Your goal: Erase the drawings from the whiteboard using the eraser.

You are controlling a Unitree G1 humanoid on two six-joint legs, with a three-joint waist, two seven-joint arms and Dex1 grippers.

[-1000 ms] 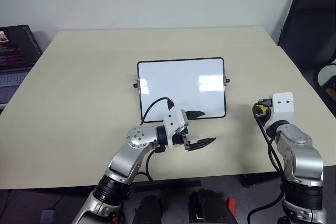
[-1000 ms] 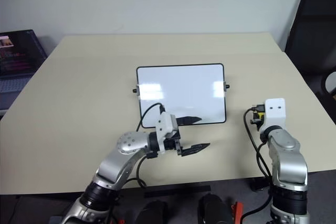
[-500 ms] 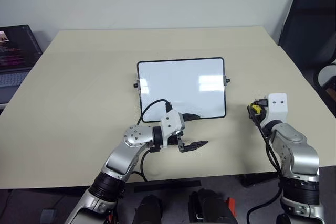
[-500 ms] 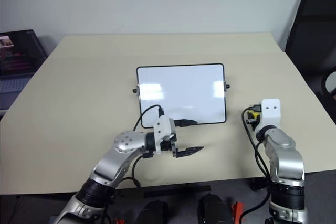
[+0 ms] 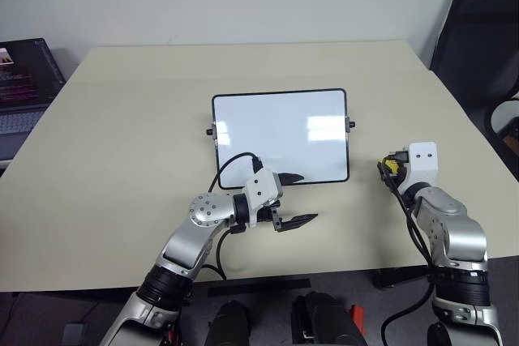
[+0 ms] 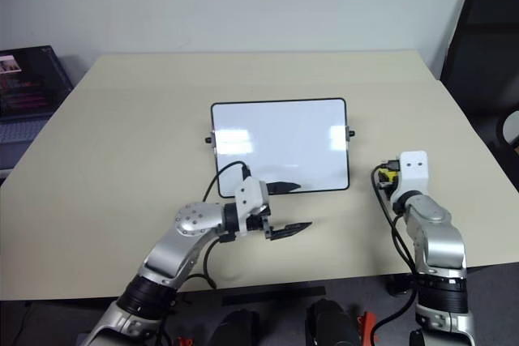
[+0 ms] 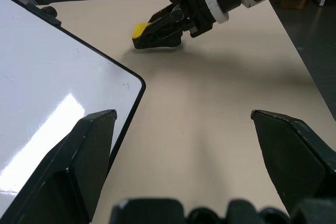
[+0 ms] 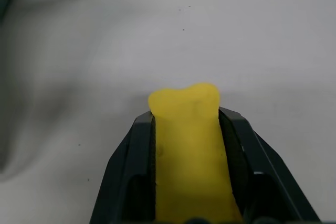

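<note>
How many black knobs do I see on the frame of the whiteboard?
2. One knob sits on the left short side of the whiteboard, and the other knob on its right short side. Both sit about halfway along their side.

The whiteboard [image 5: 280,136] lies mid-table [image 5: 122,119]. The left gripper [image 5: 296,198] sits at its near edge; the right gripper [image 7: 152,34], clamping the eraser [image 8: 190,145], is right of it. A laptop [image 5: 24,87] sits far left.

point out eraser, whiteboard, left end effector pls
eraser [image 8: 188,145], right wrist view, middle of its yellow top between the right end effector's fingers
whiteboard [image 5: 280,131], left eye view, bare white face
left end effector [image 5: 293,198], left eye view, midway between its open fingertips
</note>
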